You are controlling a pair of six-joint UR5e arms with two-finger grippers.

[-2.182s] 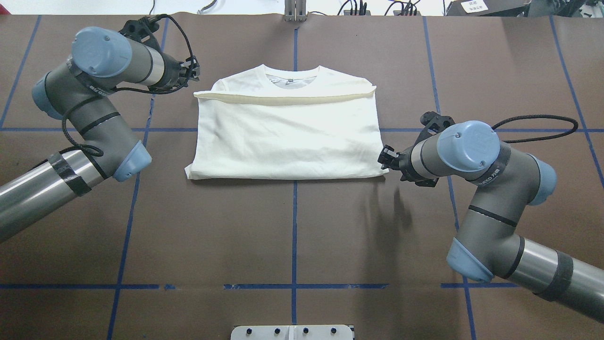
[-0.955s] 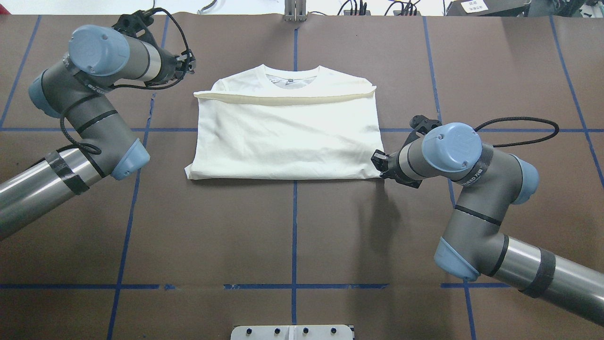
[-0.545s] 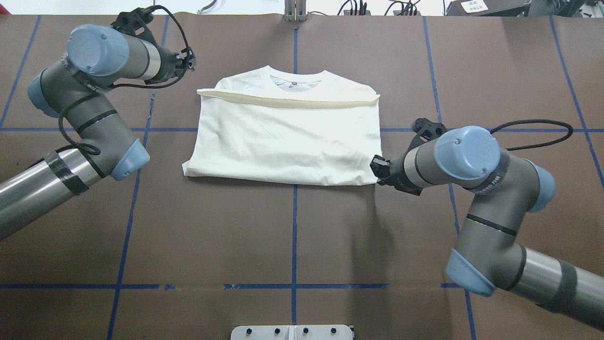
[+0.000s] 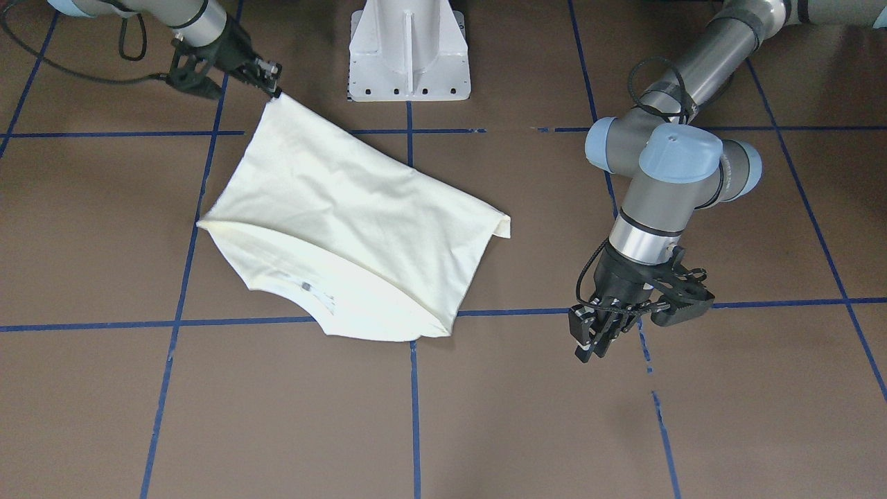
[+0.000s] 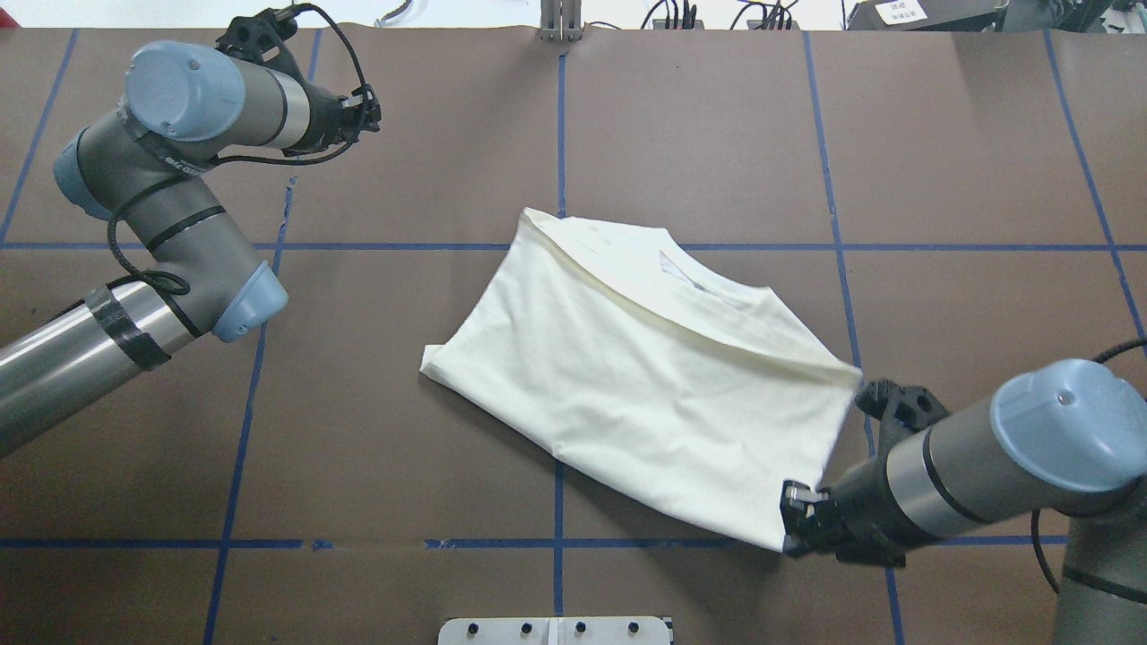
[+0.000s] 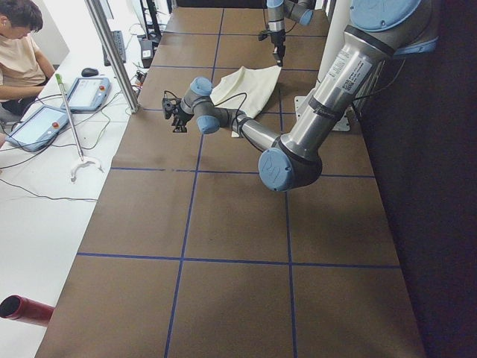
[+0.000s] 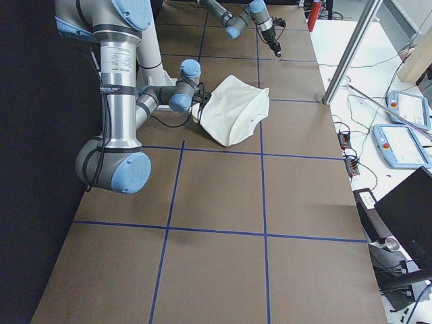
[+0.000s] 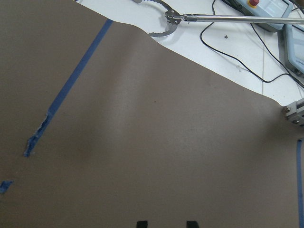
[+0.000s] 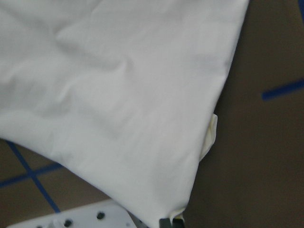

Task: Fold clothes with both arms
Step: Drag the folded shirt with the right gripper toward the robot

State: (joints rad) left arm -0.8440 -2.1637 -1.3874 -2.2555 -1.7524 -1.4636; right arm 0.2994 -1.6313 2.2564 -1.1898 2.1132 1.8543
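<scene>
The cream T-shirt lies folded and skewed on the brown table, plain side up, its print hidden and its neck toward the far side. My right gripper is shut on the shirt's near right corner, low over the table. In the front view it holds that corner next to the pedestal. The right wrist view is filled with the shirt's cloth. My left gripper is open and empty at the far left, well away from the shirt. Its fingertips stand apart over bare table.
The white pedestal base stands at the robot's edge, close to the held corner. Blue tape lines cross the table. An operator and teach pendants are beyond the far edge, behind a metal pole.
My right gripper has pulled the shirt's corner toward the robot and to the right. The shirt has slid from the far centre and turned. The left arm has hardly moved.
</scene>
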